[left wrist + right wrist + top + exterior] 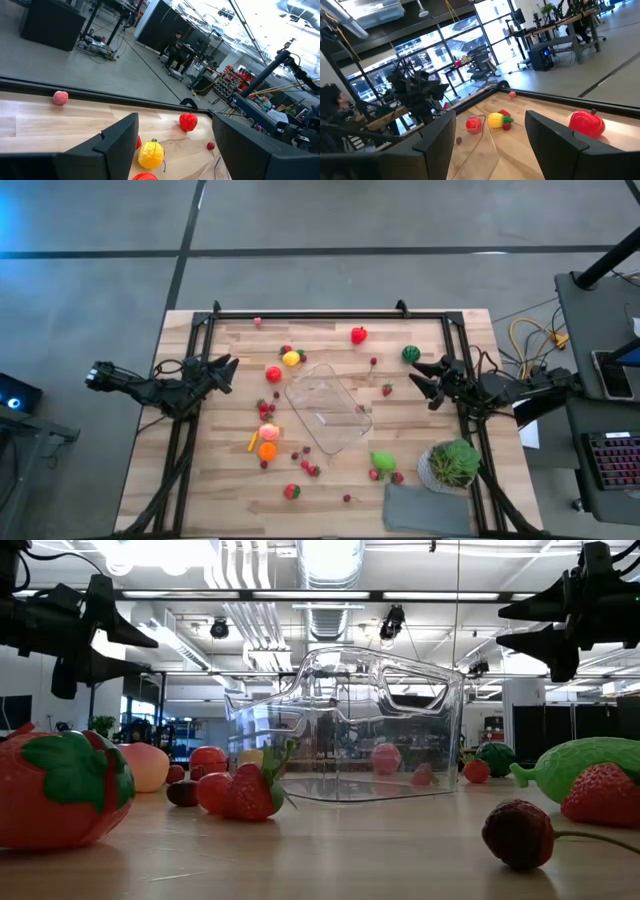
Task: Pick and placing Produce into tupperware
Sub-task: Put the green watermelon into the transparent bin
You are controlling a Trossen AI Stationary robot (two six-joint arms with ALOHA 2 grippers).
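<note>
Seen from above: clear tupperware lying askew at the middle of the wooden counter, nothing visibly inside. Scattered around it, the produce: yellow pepper and red fruit to its far left, red pepper beyond, watermelon far right, peach and orange at near left, green gourd near right. Left hand poised at the counter's left edge, fingers apart, empty. Right hand at the right edge, fingers likewise apart, empty. Potted plant and grey cloth filling the near right corner; open wood along the near left.

At counter level: tub standing clear in the middle distance, a large red tomato and a strawberry crowding the foreground left, a dark cherry at right. Both hands hanging high, well above everything.

From the left wrist: a pink berry alone by the far rail, unseen at counter level.

From the right wrist: red pepper close by, the tub's rim faint on the wood.
</note>
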